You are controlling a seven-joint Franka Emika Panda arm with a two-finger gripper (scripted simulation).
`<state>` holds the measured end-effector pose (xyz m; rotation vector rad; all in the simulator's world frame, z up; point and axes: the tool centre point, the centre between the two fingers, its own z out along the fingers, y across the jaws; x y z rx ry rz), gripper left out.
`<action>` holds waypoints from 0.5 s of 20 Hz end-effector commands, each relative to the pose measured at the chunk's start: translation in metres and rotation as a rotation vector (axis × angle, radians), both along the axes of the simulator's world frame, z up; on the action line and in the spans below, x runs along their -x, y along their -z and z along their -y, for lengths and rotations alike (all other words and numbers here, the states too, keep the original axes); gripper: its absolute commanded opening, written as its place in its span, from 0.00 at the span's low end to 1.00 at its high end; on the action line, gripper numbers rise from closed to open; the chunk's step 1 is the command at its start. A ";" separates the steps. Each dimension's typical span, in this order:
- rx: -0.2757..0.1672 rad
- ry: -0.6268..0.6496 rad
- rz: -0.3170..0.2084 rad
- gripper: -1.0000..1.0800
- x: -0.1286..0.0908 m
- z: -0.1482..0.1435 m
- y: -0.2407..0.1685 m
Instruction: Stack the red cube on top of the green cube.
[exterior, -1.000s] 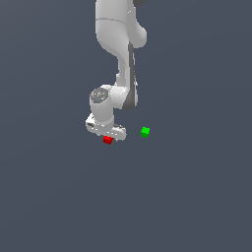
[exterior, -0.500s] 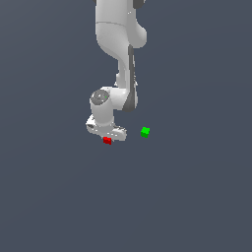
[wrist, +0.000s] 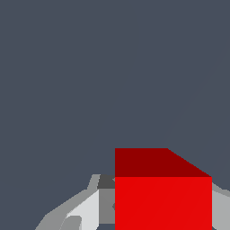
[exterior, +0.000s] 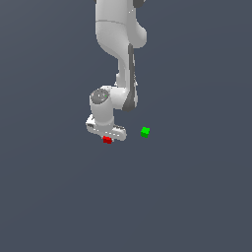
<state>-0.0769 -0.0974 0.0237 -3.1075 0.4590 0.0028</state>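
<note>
Claw (exterior: pixel 108 138) was low over the grey surface (exterior: pixel 187 197), sitting right at the red cube (exterior: pixel 107 140). In the exterior view the cube showed just beneath the white claw body, partly hidden by it. In the wrist view the red cube (wrist: pixel 162 197) filled the near part of the frame, with grey-white finger parts flanking it on both sides; one finger (wrist: pixel 87 209) lay close against the cube's side. Fingers looked set around the cube, but whether they pressed on it or merely bracketed it could not be told from either view. Whether the cube rested on the surface or was just off it also could not be told.

Green cube (exterior: pixel 144 132) sat alone on the surface, toward the exterior view's right of the red cube and apart from it, clear of the arm. Not visible in the wrist view.

Judged step: the grasp of the red cube, at or near closure. Stacking not yet begun.

Next move would call for a firm grip, then a straight lift high enough to clear the green cube's top, a short carry toward it, and square alignment above before lowering. Cubes were tiny and equal in size, so small offset could tip the stack.
</note>
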 end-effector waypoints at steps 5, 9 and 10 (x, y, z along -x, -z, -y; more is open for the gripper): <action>0.000 0.000 0.001 0.00 0.000 0.000 -0.024; 0.000 0.000 0.001 0.00 0.001 0.000 -0.050; 0.000 0.000 0.001 0.00 0.001 0.000 -0.057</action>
